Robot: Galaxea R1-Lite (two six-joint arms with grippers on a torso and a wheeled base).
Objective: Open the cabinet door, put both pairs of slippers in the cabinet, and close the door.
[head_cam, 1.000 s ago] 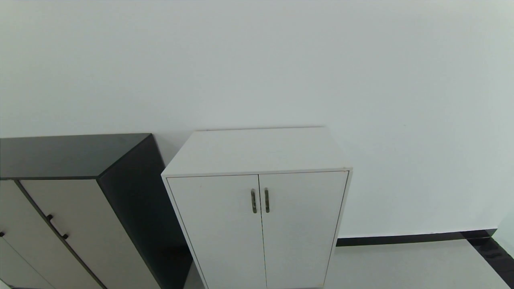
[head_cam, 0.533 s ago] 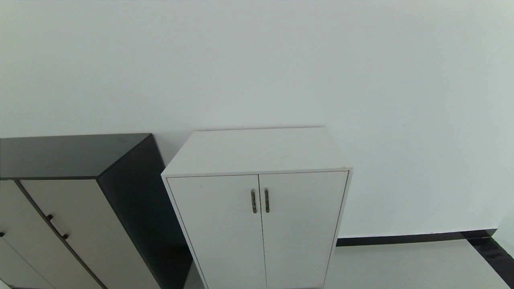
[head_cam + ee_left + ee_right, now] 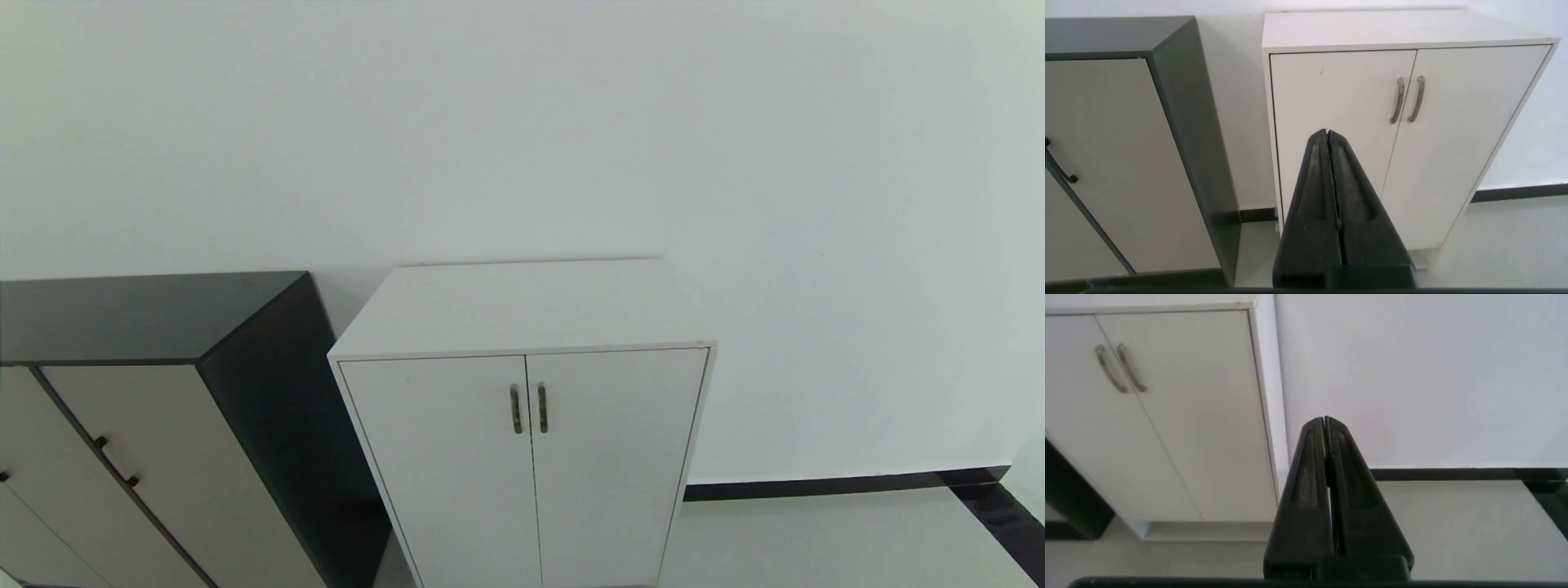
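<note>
The left fingers (image 3: 1319,155) are pressed together, and the right fingers (image 3: 1318,445) likewise. Ahead of both, well apart, stands one white cabinet (image 3: 522,306), its two doors (image 3: 612,457) shut, two handles (image 3: 516,408) side by side. One dark cabinet (image 3: 147,314) stands just beside it.

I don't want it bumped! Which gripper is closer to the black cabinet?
Left. The left gripper points just beside the black cabinet; the right gripper faces the white cabinet edge.

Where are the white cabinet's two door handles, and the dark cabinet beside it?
left door handle (image 3: 515,409), head view, middle of the metal bar
right door handle (image 3: 542,407), head view, middle of the bar
dark cabinet (image 3: 139,314), head view, its black top
</note>
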